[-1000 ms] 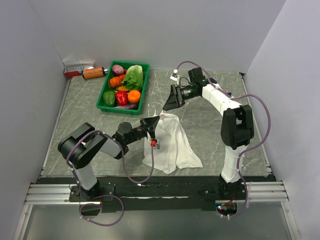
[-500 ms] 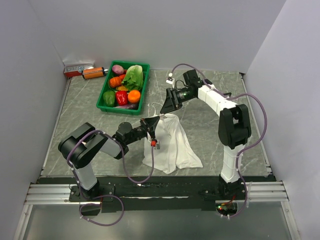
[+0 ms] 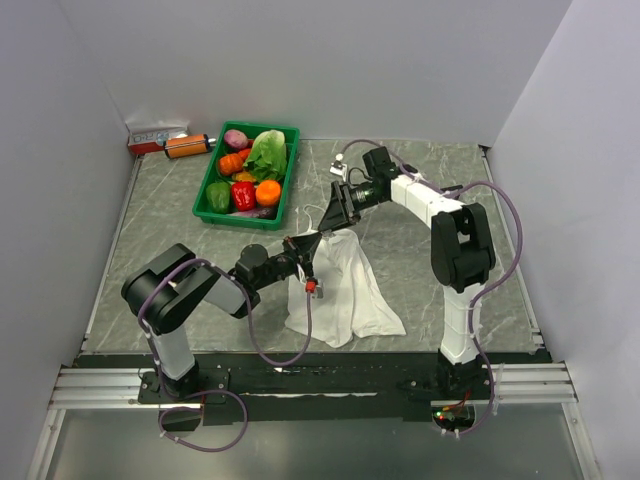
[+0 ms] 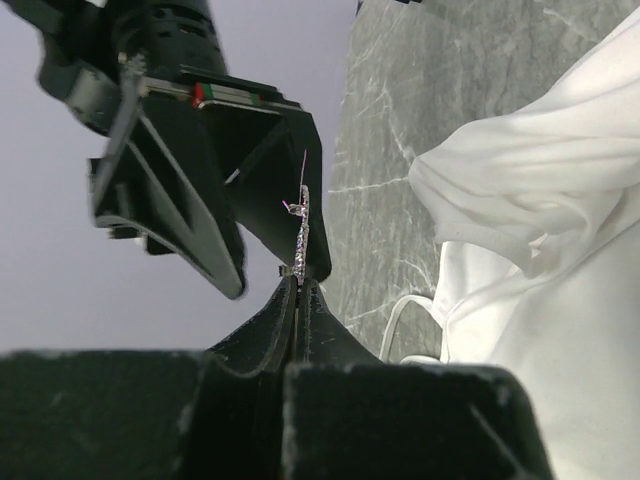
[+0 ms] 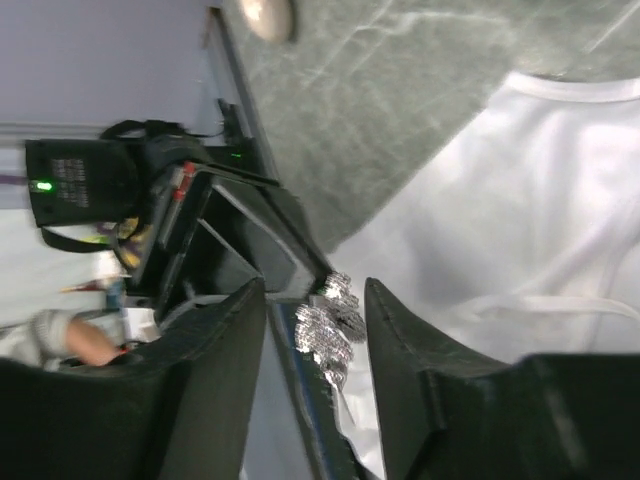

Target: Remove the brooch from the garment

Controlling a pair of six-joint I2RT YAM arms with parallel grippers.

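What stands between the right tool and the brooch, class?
Nothing visible does. The right tool is open, with its fingers on either side of the brooch, which the shut left tool pinches at its tips. The garment lies off to the side, not between them.

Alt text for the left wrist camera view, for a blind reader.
The left gripper, shut, pinches a thin glittering brooch upright at its fingertips, with the open right gripper straddling it. The white garment sits bunched to the right on the grey table.
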